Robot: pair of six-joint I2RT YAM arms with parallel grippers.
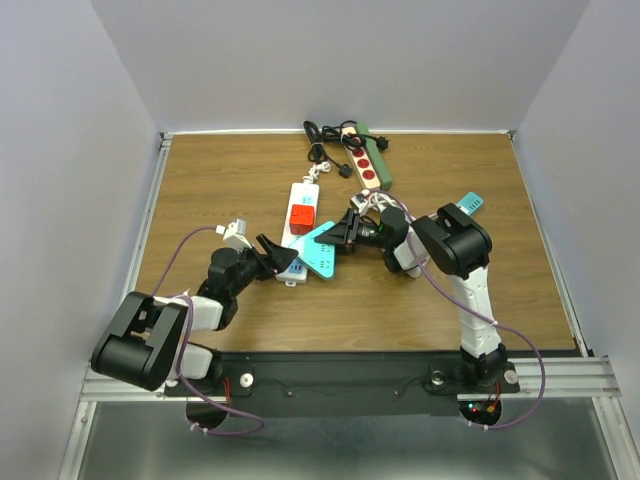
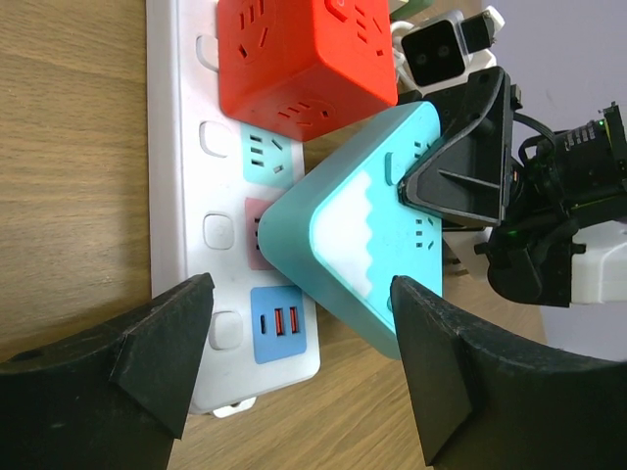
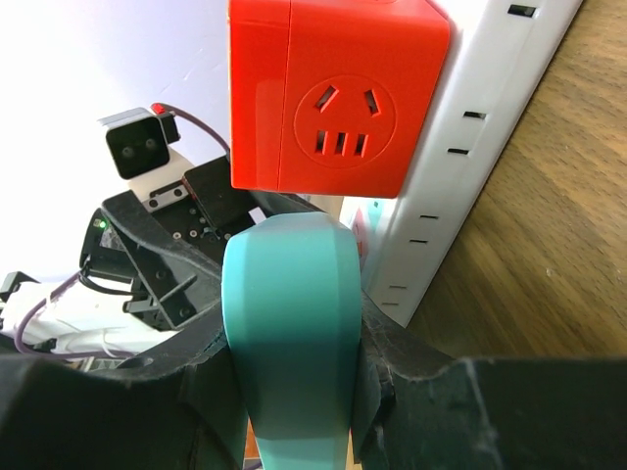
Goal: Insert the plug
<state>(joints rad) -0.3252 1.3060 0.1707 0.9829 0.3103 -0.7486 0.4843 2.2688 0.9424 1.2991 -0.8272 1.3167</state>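
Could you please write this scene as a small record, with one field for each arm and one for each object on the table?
white power strip: lies flat on the wooden table
red cube adapter: plugged into the white power strip
teal adapter: tilted over the strip's sockets, beside the red cube adapter; cannot tell whether its pins are in
right arm: jaws shut on the teal adapter
left arm: jaws open and raised at the strip's left side, holding nothing
green power strip: near the far edge, beside a black cable
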